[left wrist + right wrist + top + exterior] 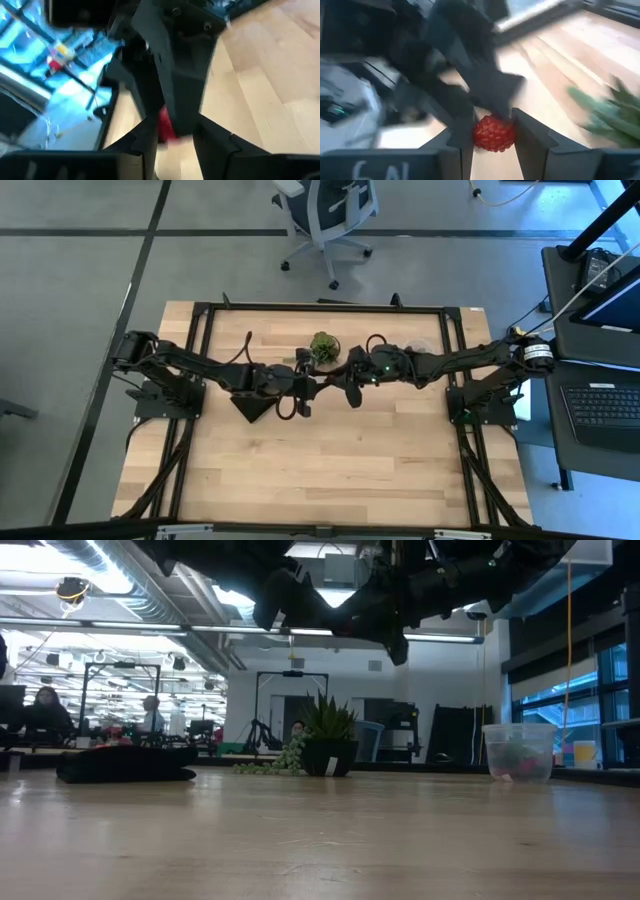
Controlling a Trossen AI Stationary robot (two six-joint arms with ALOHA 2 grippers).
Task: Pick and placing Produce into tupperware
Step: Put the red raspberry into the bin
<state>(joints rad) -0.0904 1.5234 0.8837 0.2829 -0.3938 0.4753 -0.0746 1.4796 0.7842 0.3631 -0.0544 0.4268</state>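
A red, bumpy berry (493,132), one piece of the produce, is held in the air over the middle of the table. My left gripper (312,388) and my right gripper (348,388) meet there tip to tip, both shut on it. The tupperware (518,750), a round translucent tub with red pieces inside, stands on its base on the table at the far right (420,348). My left gripper has the berry (166,129) between its two fingers, coming level from the table's left. A finger of the right gripper covers most of the berry there, so the contact itself is hidden. The berry is well clear of the table. My right gripper pinches the berry's two sides (479,135) between its two fingers, coming roughly level from the table's right. The berry fills the gap between the fingers. The left gripper's dark fingers (490,92) reach the berry's far side.
A small green potted plant (323,347) stands just beyond the grippers toward the far edge. A flat black thing (250,405) lies on the table under the left arm. The near half of the wooden tabletop (320,470) is bare.
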